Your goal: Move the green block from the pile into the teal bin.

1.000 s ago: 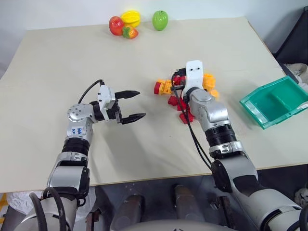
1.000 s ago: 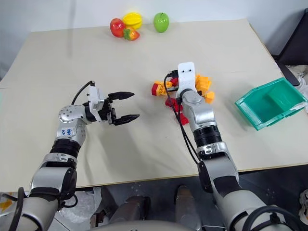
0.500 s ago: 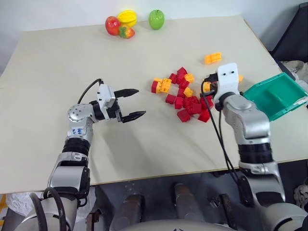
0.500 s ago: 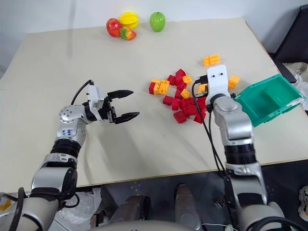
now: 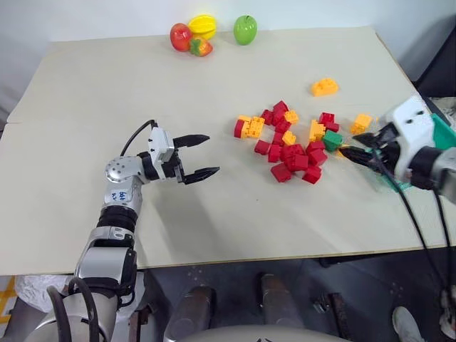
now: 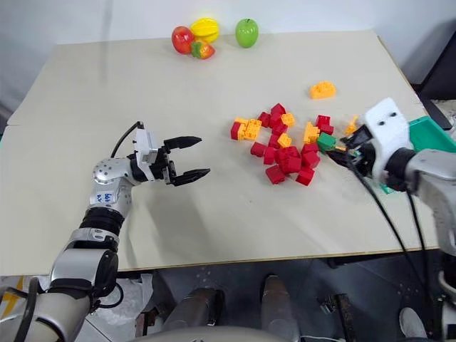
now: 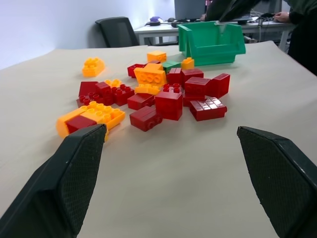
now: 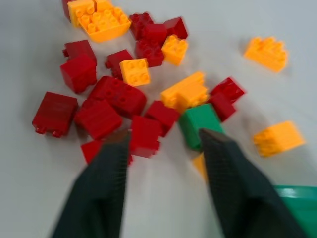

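Note:
The pile [image 5: 292, 146] of red and orange-yellow studded bricks lies spread out right of the table's middle. The green block [image 5: 332, 140] rests on the table at the pile's right edge, against red and orange bricks. My right gripper [image 5: 350, 149] hovers just right of it, open and empty, fingers pointing at the pile. In the right wrist view the green block [image 8: 200, 126] sits just past the fingertips. The teal bin [image 5: 439, 130] stands at the right table edge, mostly hidden behind my right hand. My left gripper [image 5: 211, 154] is open and empty, left of the pile.
Toy fruits [image 5: 206, 34] cluster at the table's far edge. A single orange brick [image 5: 324, 86] lies apart, beyond the pile. The left wrist view shows the bin [image 7: 210, 42] behind the bricks, with a chair [image 7: 118, 32] and a desk past the table.
My right arm has drawn back from over the pile toward the right edge, uncovering the bricks and the green block. Its fingers now stand apart. The left arm has stayed put.

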